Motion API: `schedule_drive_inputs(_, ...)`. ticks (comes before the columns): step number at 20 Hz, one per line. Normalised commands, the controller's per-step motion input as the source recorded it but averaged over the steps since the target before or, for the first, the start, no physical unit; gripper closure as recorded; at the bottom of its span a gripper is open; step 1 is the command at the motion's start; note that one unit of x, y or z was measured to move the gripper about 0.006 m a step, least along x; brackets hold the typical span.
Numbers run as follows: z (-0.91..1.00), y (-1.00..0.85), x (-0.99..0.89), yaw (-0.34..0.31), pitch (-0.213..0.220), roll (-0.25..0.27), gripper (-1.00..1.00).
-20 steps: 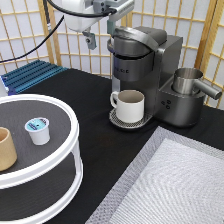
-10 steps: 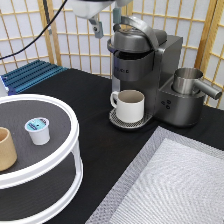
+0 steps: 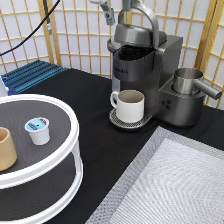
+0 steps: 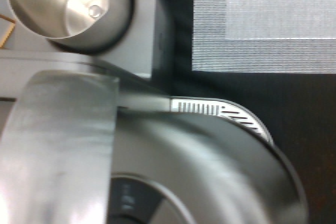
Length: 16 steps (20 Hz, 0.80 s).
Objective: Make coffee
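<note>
**Inspector:** Where is the two-finger gripper?

**Assistant:** The gripper (image 3: pixel 116 11) is at the exterior view's top edge, above the grey and black single-serve coffee machine (image 3: pixel 145 70), by the machine's curved silver handle (image 3: pixel 145 20). One dark finger shows clearly beside the handle. The fingers are partly open.

**Inspector:** And the coffee?

**Assistant:** The small white plastic pod with a round teal-blue foil top (image 3: pixel 38 130) stands on the upper shelf of the white-rimmed round two-tier tray (image 3: pixel 60 172), at the exterior view's left, well apart from the gripper. A tan handleless cup (image 3: pixel 6 148) stands near it.

**Inspector:** The machine itself?

**Assistant:** A cream-white handled mug (image 3: pixel 129 105) sits on its drip plate. A silver metal jug (image 3: pixel 189 81) rests on its right side. The wrist view shows the brushed handle (image 4: pixel 67 145) close up.
</note>
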Motion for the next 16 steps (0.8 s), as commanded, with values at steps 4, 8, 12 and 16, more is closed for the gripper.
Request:
schedule_drive_inputs(4,0.56,0.71,0.52,0.0,0.209,-0.094,-1.0)
schedule_drive_inputs(8,0.59,0.7,0.47,0.0,0.21,-0.107,-1.0)
schedule_drive_inputs(12,0.48,0.68,0.52,0.0,0.219,-0.108,-1.0)
schedule_drive_inputs(16,0.29,0.51,0.57,-0.01,0.215,-0.1,-1.0)
